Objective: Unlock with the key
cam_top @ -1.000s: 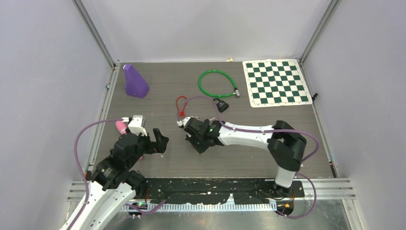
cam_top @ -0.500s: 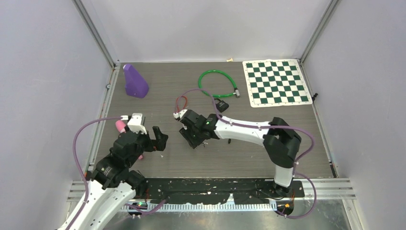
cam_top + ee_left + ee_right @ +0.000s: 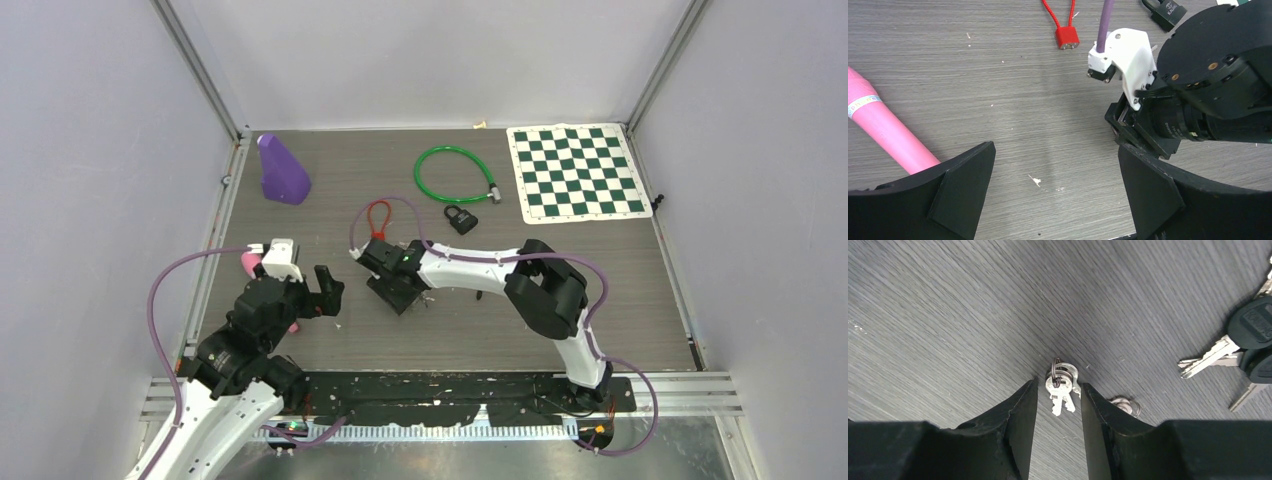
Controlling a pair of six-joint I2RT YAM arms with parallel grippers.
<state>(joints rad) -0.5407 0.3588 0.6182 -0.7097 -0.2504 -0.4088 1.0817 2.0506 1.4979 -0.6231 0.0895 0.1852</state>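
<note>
A small bunch of silver keys (image 3: 1062, 386) on a ring lies flat on the table, between the tips of my right gripper (image 3: 1058, 386). Its jaws stand open, with a gap on the left of the keys. The keys themselves do not show in the top view, where my right gripper (image 3: 395, 290) points down at mid-table. The black padlock (image 3: 460, 219) (image 3: 1168, 12) lies farther back, apart from both grippers. My left gripper (image 3: 318, 290) (image 3: 1055, 150) hangs wide open over bare table, just left of the right wrist (image 3: 1208, 90).
Two black-headed keys (image 3: 1248, 335) and a second key ring (image 3: 1126, 405) lie right of the right fingers. A red cable lock (image 3: 379, 215), a green cable lock (image 3: 452, 175), a chessboard mat (image 3: 575, 172), a purple wedge (image 3: 283, 170) and a pink marker (image 3: 885, 130) are around.
My right gripper has gone from shut to open and shifted a little left, its elbow swinging left too. The left arm has barely moved.
</note>
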